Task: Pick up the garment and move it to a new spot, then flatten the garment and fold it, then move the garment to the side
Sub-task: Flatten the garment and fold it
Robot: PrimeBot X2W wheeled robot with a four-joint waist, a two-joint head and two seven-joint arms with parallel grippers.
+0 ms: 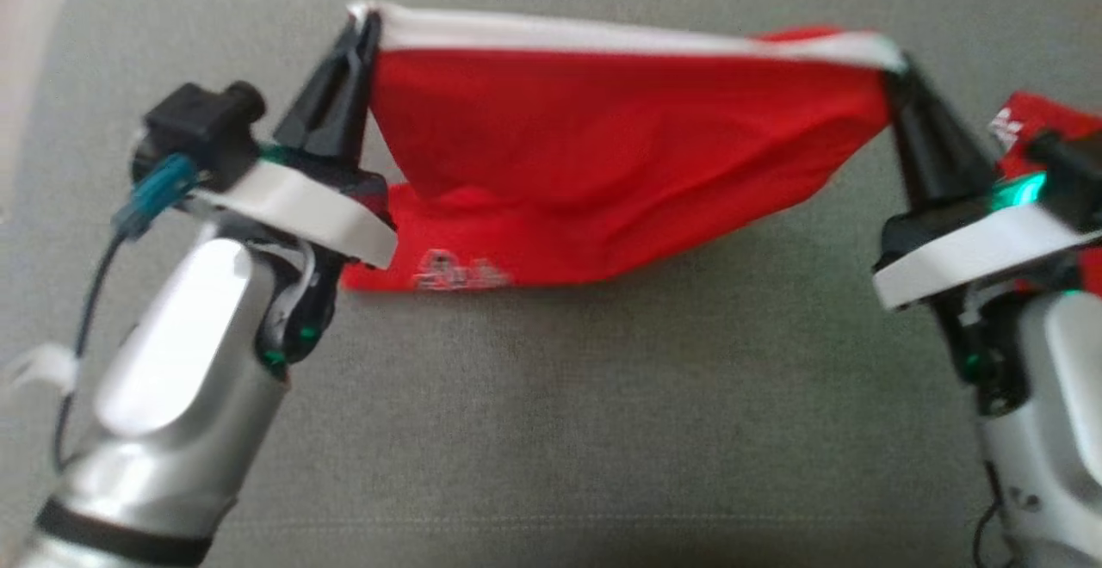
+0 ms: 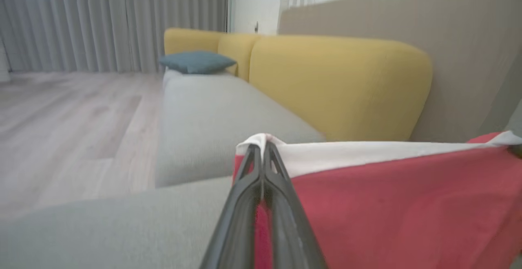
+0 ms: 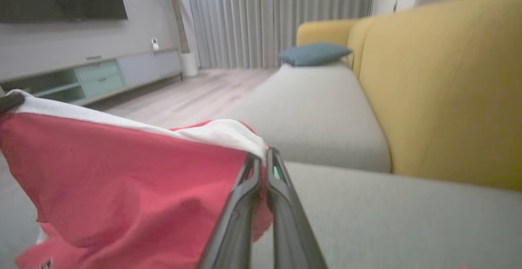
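Over the grey sofa [image 1: 551,396] the red garment [image 1: 603,155] hangs stretched by its white band [image 1: 603,34], its lower hem resting on the seat. The left gripper [image 1: 366,30] and the right gripper [image 1: 895,73] are each clamped tight on one end of that band. As I judge it, each pinch takes only a thin corner, so pulling the arms wider could slip one free, and the dragging hem could bunch underneath. Counted: one sofa, two red garments, one blue cushion [image 2: 197,62], two grippers.

Soft matt red cloth garment [image 1: 620,155] with white band; woven grey sofa seat [image 1: 551,396]; glossy silver forearm [image 1: 172,379] at lower left.
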